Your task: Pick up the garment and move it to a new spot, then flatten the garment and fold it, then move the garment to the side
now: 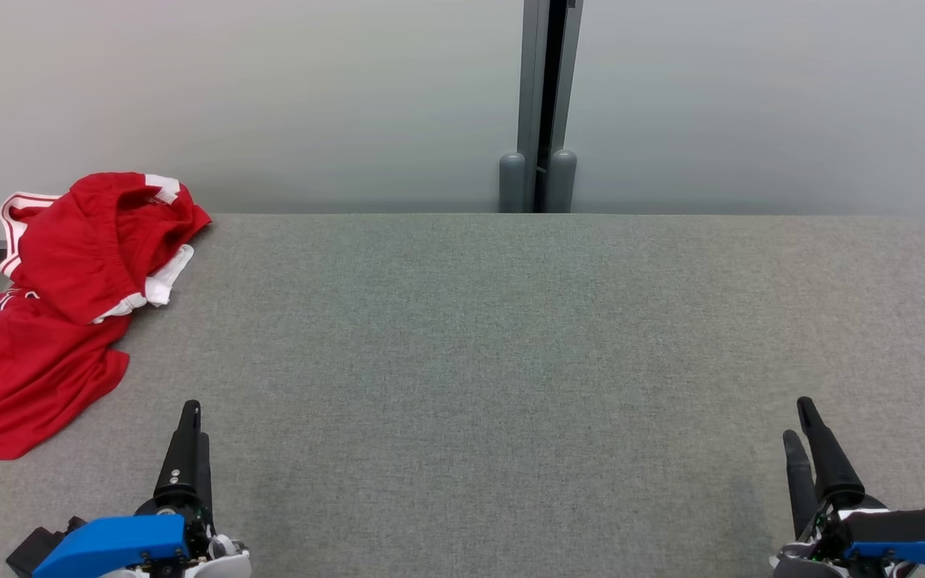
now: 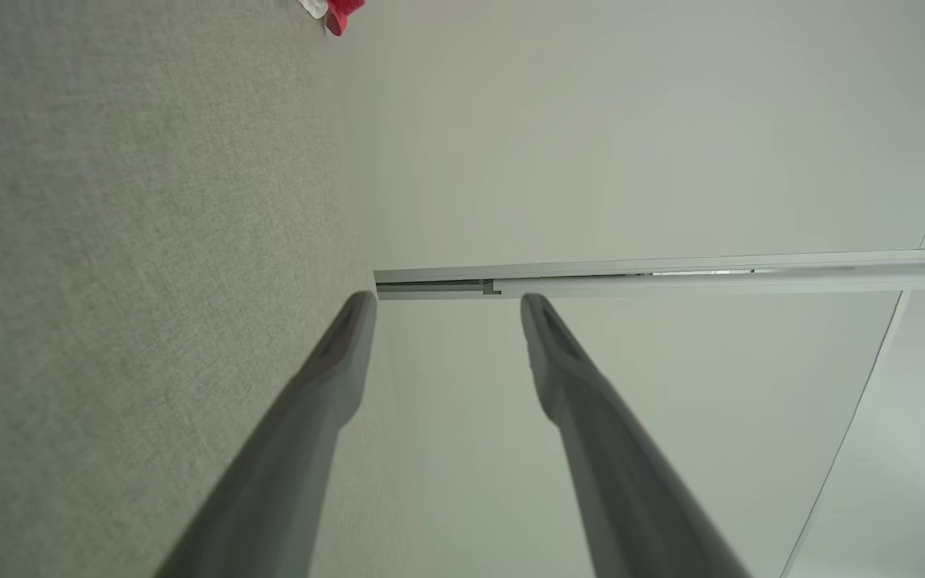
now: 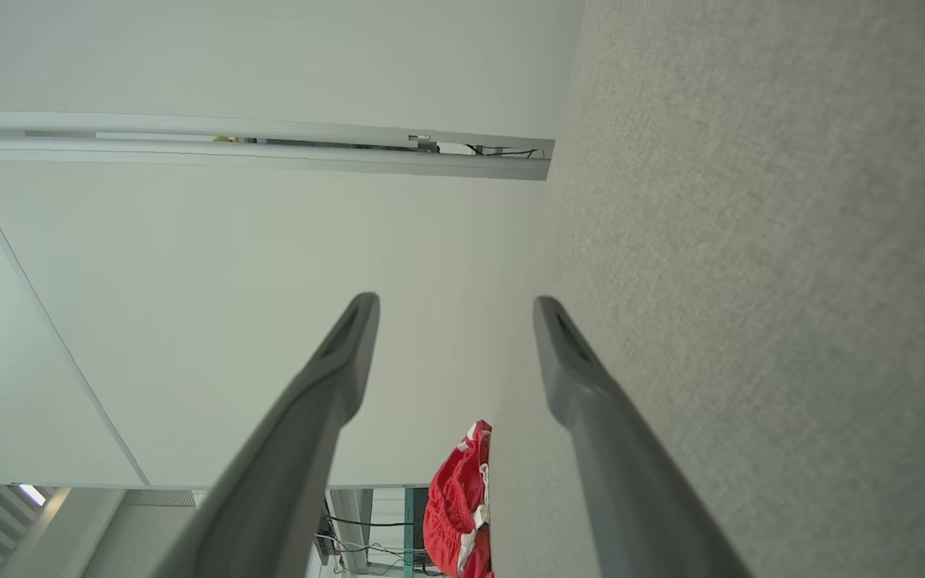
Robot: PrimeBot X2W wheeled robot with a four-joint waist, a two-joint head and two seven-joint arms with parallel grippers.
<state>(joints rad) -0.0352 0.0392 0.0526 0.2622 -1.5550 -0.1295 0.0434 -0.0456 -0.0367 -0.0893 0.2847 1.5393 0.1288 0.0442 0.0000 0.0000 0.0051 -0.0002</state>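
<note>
Garment at left, left fingers and right fingers spread wide, empty

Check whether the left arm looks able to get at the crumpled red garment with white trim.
Probably yes. The red garment lies at the left edge of the grey fabric tabletop, just ahead and left of the open left gripper, with only bare tabletop between them.

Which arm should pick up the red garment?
Left. The garment lies crumpled at the left edge of the table, just ahead of the open left gripper; the right gripper sits far across it.
</note>
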